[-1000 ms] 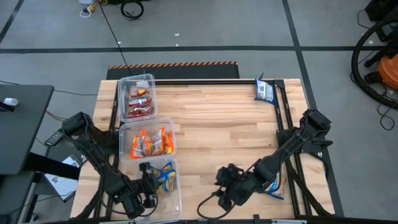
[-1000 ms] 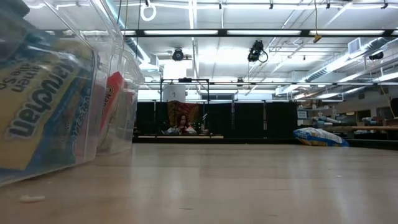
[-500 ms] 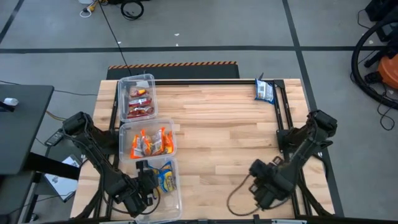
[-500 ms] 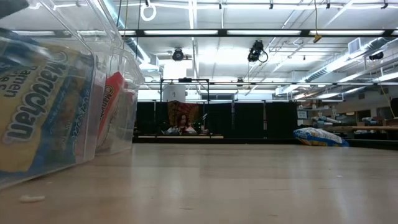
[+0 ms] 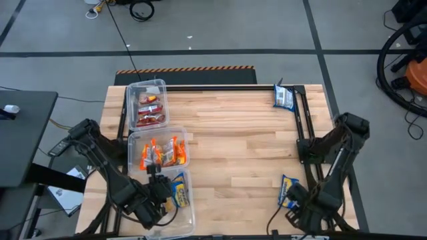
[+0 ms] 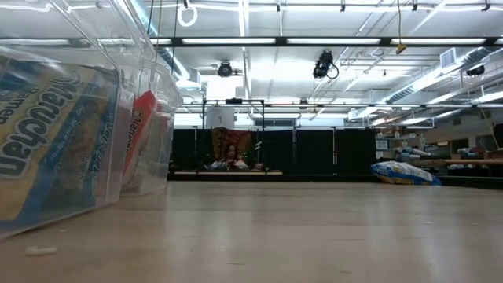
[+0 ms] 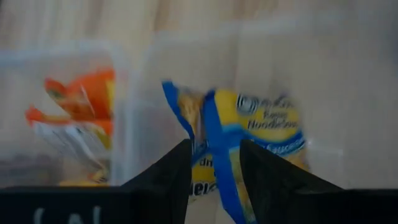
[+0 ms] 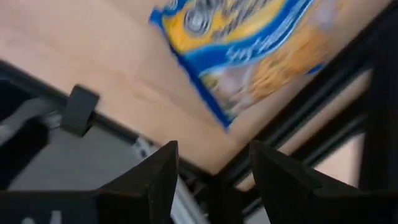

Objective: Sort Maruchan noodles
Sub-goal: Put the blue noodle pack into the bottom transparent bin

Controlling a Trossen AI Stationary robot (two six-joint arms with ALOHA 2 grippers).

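Bins (image 5: 148, 88): three. Loose blue-yellow packets (image 5: 289, 190): two. Left fingers (image 7: 212, 167) apart.

I'm looking down at grey floor (image 5: 220, 27) crossed by dark lines, striped tape (image 5: 185, 68) lying behind my wooden table (image 5: 233, 133); ceiling lights (image 6: 244, 41) are glowing over black curtains (image 6: 314, 149).

A blue-and-yellow packet (image 6: 47, 141) in the clear bin (image 6: 118, 47) reads "Maruchan", upside down

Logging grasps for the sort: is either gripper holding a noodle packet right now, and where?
Neither: left gripper and right gripper show open, empty fingers.
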